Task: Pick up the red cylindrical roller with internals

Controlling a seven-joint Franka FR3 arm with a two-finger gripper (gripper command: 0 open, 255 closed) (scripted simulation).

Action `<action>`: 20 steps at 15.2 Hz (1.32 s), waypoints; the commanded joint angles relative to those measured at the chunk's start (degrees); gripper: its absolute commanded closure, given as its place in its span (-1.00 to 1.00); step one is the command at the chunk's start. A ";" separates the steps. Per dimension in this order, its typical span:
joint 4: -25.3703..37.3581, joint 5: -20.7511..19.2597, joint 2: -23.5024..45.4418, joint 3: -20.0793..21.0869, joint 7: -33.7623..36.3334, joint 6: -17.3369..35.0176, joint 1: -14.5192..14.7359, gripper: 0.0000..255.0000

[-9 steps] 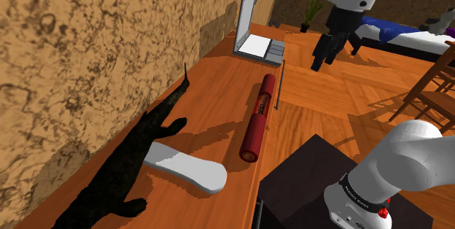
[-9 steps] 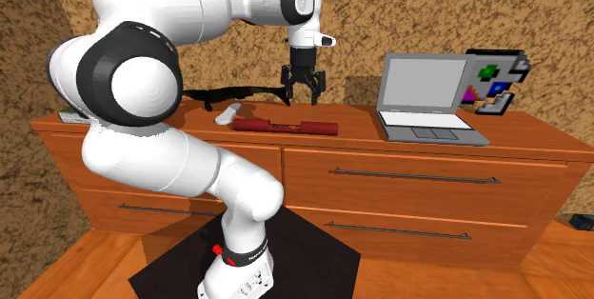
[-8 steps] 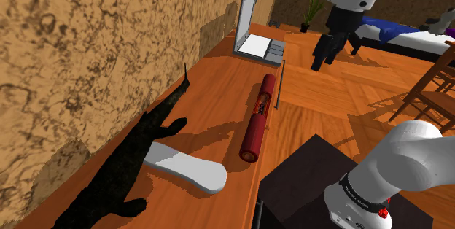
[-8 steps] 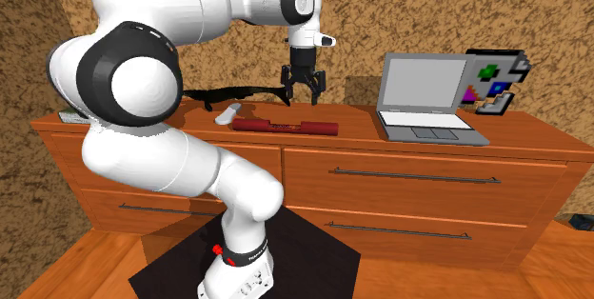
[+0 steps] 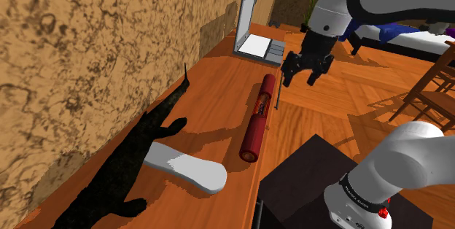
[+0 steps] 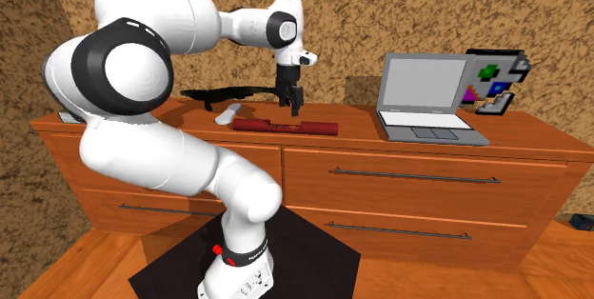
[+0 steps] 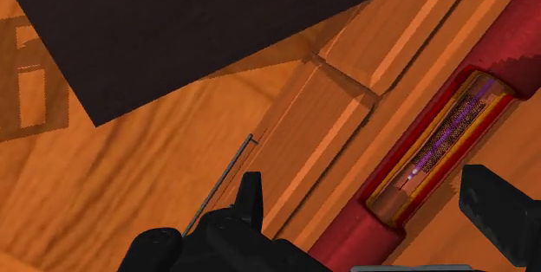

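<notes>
The dark red roller [image 5: 258, 118] lies lengthwise along the front edge of the wooden dresser top [image 5: 219, 92]. A cutaway window [image 7: 440, 151] in its side shows purple and brown internals. In the second exterior view the roller [image 6: 286, 127] lies just below my gripper [image 6: 288, 106]. My black gripper [image 5: 301, 76] hangs open above and slightly beyond the roller's far end, off the dresser's front edge in the shoulder view. In the wrist view my gripper [image 7: 377, 218] has its fingers wide apart. The roller passes between them further down, untouched.
An open laptop [image 5: 255, 36] stands at the dresser's far end, and a white flat object [image 5: 186, 168] lies near the roller's close end. A black shape [image 5: 138, 154] runs along the textured wall. The black stand [image 5: 306, 184] sits beside the dresser front, and a chair [image 5: 430, 92] is at right.
The gripper has moved toward the shoulder view's left and lower, from out over the floor to just above the roller's far end, and the hand has turned. The roller has not moved.
</notes>
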 commanded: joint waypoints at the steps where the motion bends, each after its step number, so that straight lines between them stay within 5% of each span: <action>1: -1.82 2.73 0.76 3.61 7.88 3.87 -1.24 -1.00; 8: -2.17 8.48 8.56 15.82 31.37 16.47 -7.03 -1.00; 17: -6.68 9.69 10.40 17.76 31.09 22.82 -6.83 -1.00; 18: -6.57 9.66 10.46 17.77 31.11 22.78 -6.86 1.00; 20: -6.55 9.66 10.47 17.79 31.13 22.77 -6.86 1.00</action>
